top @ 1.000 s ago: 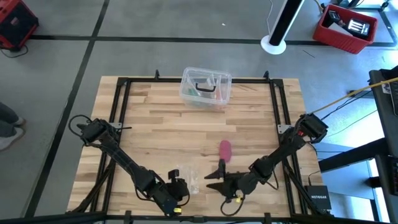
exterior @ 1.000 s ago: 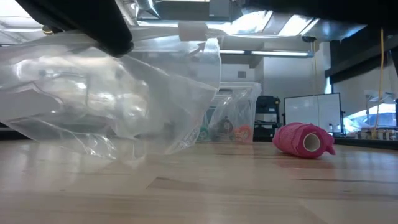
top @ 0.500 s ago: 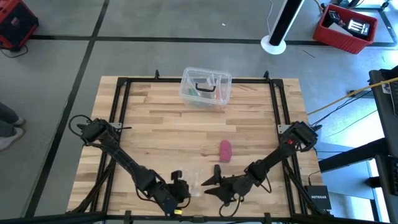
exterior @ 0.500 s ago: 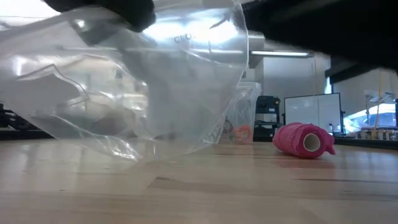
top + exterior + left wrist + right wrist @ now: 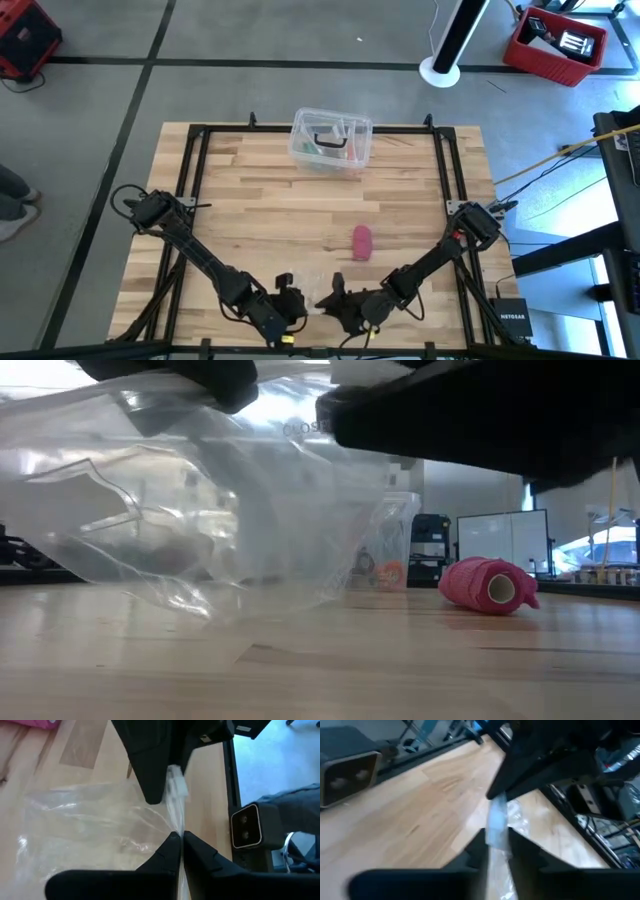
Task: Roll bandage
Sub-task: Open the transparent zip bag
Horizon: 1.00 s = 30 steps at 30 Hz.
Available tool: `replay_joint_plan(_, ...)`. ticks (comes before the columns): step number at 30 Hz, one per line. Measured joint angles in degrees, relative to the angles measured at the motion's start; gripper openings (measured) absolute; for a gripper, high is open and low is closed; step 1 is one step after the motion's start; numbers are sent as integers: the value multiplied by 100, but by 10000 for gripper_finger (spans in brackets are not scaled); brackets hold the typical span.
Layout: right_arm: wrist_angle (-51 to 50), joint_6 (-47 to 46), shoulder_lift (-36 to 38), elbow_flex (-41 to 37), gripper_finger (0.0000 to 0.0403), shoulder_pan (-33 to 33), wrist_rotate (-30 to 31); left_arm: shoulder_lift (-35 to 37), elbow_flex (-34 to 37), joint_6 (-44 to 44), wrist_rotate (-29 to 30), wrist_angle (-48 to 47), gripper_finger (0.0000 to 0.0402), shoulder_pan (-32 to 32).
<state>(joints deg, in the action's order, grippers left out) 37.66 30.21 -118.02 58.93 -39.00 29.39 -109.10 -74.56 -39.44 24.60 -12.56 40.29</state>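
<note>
The bandage (image 5: 362,241) lies on its side as a small stubby pink roll on the bare tabletop (image 5: 260,210), right of centre and well apart from both arms; in the low view its hollow core faces the camera and nothing touches it, so it looks wound up and set aside, which suggests the rolling itself is done or nearly so. The work at this instant is on the clear plastic wrapper (image 5: 200,510) at the near edge of the tabletop. The left gripper (image 5: 180,840) has its jaws pressed together on one edge of the wrapper, holding the film lifted so that it hangs as a loose pouch just above the wood. The right gripper (image 5: 496,837) comes in from the opposite side, meeting the same edge; its jaws are closing on a strip of the film between them, not yet pinching it. Two grippers facing each other on one edge read as an attempt to pull the wrapper taut or spread its mouth, perhaps to clear it away or to receive the roll. The clear plastic box (image 5: 331,141) stands at the far side of the tabletop, well away from all of this and playing no part just now.
</note>
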Motion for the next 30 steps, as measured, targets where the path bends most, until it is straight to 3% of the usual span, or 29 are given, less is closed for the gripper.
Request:
replay_joint_plan(3, -27, 7, 0, 10, 12, -1, 62, 0, 0, -35, 3, -9, 10, -27)
replay_joint_plan(7, -24, -312, 5, 10, 17, -1, 65, 0, 0, -106, 2, -22, 25, -31)
replay_joint_plan(12, -32, -1029, 166, 9, 8, -47, 3, 197, 2, -97, 2, -66, 76, -33)
replay_joint_plan(18, -637, -2707, 544, 12, 5, 2, -113, 642, 2, 293, 237, -18, 122, -15)
replay_joint_plan(25, -984, -4491, 635, 105, 4, 337, -739, 501, 0, 843, 895, 558, 117, -72)
replay_joint_plan(30, -1111, -4739, 638, 143, 3, 434, -805, 409, 0, 945, 1281, 483, 105, -90)
